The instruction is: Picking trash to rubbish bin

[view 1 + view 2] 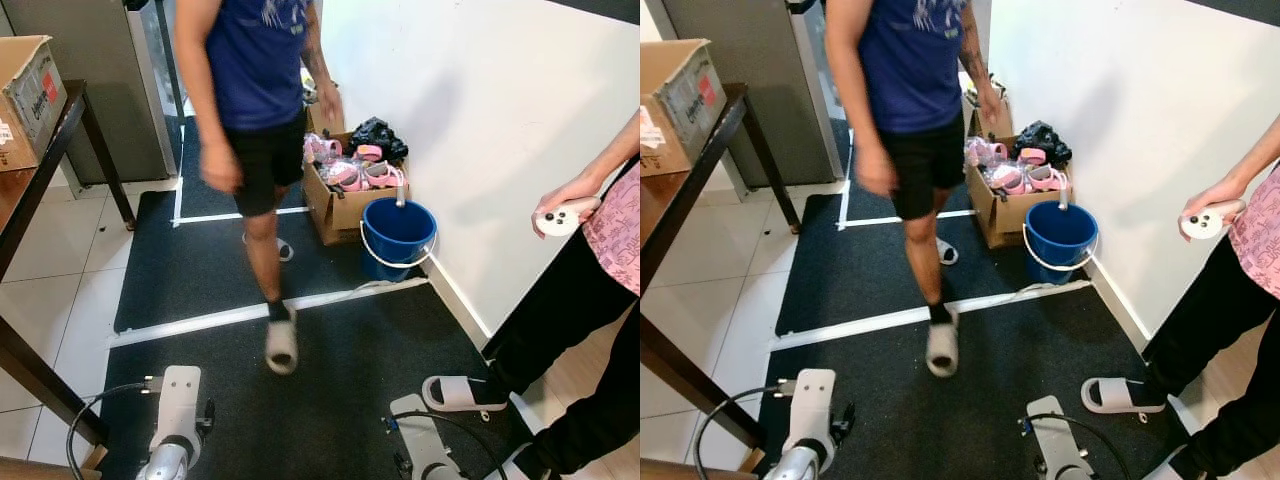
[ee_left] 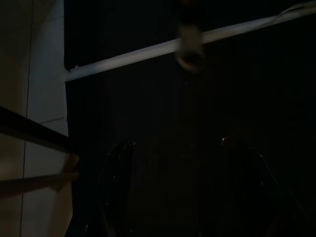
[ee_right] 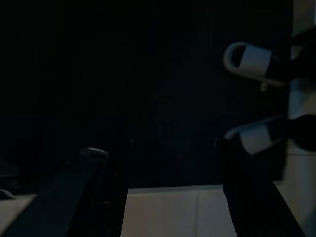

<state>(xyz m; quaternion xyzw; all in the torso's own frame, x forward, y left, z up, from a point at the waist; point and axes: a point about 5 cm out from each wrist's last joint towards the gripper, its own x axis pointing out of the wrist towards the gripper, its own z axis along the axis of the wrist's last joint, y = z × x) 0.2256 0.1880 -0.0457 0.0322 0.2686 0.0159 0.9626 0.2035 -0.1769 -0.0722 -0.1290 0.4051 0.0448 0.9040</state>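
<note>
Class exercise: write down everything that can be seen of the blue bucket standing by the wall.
The blue bucket is round, looks like smooth plastic, and stands upright on the dark mat close to the white wall. A thin pale wire handle hangs down across its front. Its mouth is open; what lies inside cannot be made out. A grey upright piece rises at its far rim. The cardboard box of pink items sits right beside it, seemingly touching.
</note>
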